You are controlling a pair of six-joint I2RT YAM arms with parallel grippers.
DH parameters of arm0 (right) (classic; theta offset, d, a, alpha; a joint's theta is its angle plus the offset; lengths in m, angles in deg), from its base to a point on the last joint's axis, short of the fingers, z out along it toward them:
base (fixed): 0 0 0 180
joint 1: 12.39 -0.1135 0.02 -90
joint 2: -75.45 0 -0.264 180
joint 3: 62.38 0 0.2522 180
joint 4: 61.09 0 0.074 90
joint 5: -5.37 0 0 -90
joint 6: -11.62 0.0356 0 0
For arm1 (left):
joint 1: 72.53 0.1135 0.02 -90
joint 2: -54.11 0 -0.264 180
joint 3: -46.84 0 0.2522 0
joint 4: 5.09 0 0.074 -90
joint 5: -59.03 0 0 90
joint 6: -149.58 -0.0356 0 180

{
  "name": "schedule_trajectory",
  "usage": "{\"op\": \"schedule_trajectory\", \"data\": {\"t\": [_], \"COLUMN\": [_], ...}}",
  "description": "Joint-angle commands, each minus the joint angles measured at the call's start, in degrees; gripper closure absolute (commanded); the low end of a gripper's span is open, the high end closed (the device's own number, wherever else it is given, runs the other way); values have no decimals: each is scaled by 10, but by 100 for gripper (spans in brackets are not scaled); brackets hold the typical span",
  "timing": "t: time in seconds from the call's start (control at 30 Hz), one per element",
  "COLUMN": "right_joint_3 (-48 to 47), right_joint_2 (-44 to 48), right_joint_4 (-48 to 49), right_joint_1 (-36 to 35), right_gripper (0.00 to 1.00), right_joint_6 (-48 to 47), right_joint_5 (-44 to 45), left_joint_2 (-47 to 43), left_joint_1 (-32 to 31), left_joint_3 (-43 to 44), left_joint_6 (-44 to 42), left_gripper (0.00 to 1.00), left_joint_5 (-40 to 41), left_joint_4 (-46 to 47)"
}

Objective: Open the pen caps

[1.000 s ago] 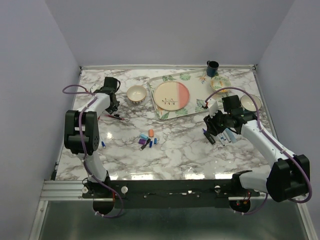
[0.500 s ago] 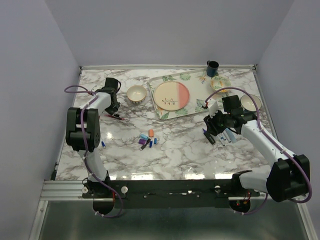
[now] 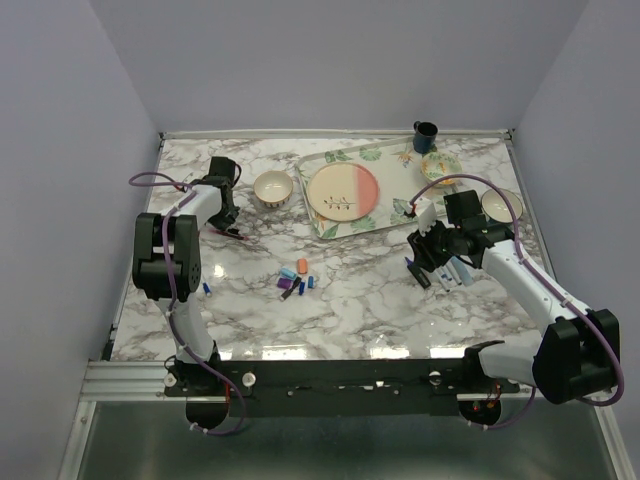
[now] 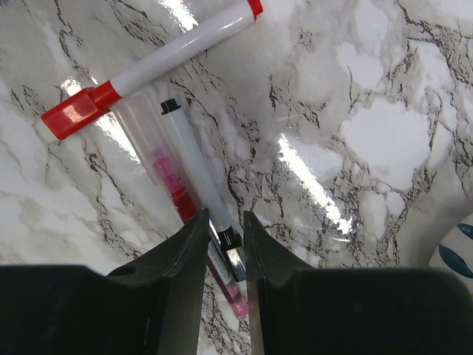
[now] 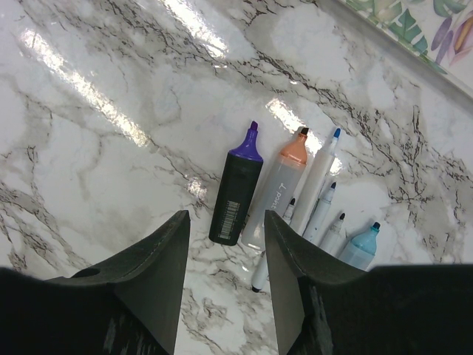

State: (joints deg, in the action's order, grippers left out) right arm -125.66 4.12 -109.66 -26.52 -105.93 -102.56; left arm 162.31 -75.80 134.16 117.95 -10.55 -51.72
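There are 1 tray [image 3: 345,157], 1 plate [image 3: 343,192], 1 mug [image 3: 425,135].

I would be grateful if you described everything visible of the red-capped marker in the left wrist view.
The red-capped marker is a slim pen with a smooth white barrel that looks like plastic. Its red cap, which has a flat clip, is still on, and the opposite end has a small red plug. It lies flat and diagonal on the marble table. Its capped end is close to a clear pink pen; whether they touch cannot be told.
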Motion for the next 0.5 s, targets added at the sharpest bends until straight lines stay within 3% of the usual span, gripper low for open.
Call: {"op": "schedule_trajectory", "data": {"t": [0.0, 0.3, 0.47], "right_joint_3": [-2, -2, -2], "right_joint_2": [5, 4, 5], "right_joint_4": [-11, -11, -11], "right_joint_1": [4, 3, 4], "right_gripper": [48, 48, 48], "right_joint_6": [-8, -8, -8], "right_joint_5": [-11, -9, -9], "left_joint_2": [13, 37, 36], "left_joint_1": [5, 7, 7], "left_joint_3": [4, 8, 9], "left_joint_6": [-7, -22, -33], "left_gripper": [66, 63, 76], "left_joint_5": [-4, -14, -33], "left_joint_4": [0, 1, 9]}}
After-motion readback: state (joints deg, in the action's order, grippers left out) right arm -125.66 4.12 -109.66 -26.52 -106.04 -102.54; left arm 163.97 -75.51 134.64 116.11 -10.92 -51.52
